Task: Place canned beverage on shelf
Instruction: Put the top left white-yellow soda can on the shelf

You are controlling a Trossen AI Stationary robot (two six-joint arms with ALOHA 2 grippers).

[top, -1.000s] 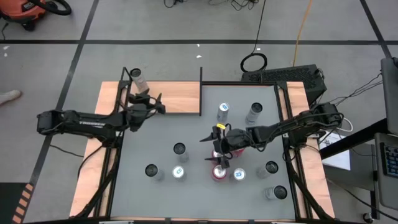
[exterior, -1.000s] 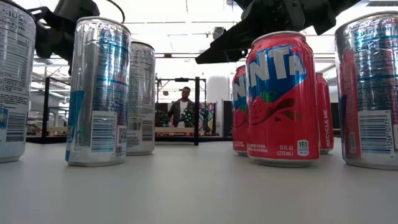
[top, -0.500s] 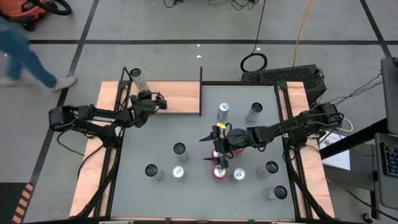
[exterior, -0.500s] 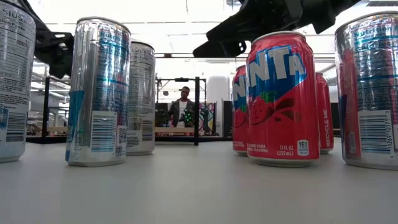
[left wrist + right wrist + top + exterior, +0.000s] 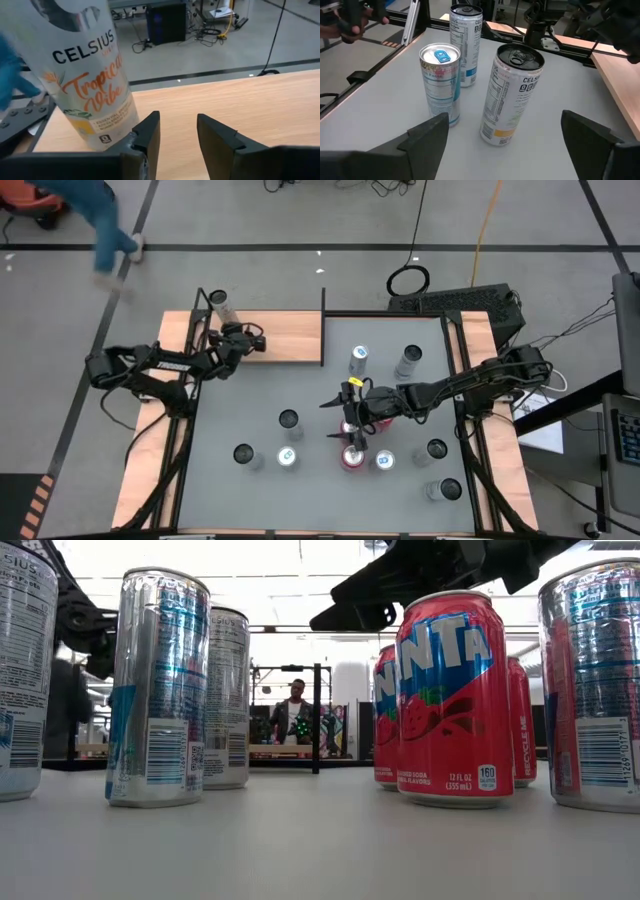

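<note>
Celsius can (image 5: pixel 82 65) upright at the far left corner of the wood-grain shelf (image 5: pixel 285 338), touching no gripper. Left gripper (image 5: pixel 253 340) over the shelf board just beside that can, fingers (image 5: pixel 147 132) narrowly parted, gripping nothing. Right gripper (image 5: pixel 349 418) above the grey table (image 5: pixel 310 395) among the standing cans, fingers (image 5: pixel 427 137) spread wide, empty, near a red Fanta can (image 5: pixel 452 700).

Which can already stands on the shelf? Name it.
The Celsius can at the shelf's far-left corner, beside the left gripper. It alone stands on the wood board; all other cans stand on the grey tabletop.
</note>
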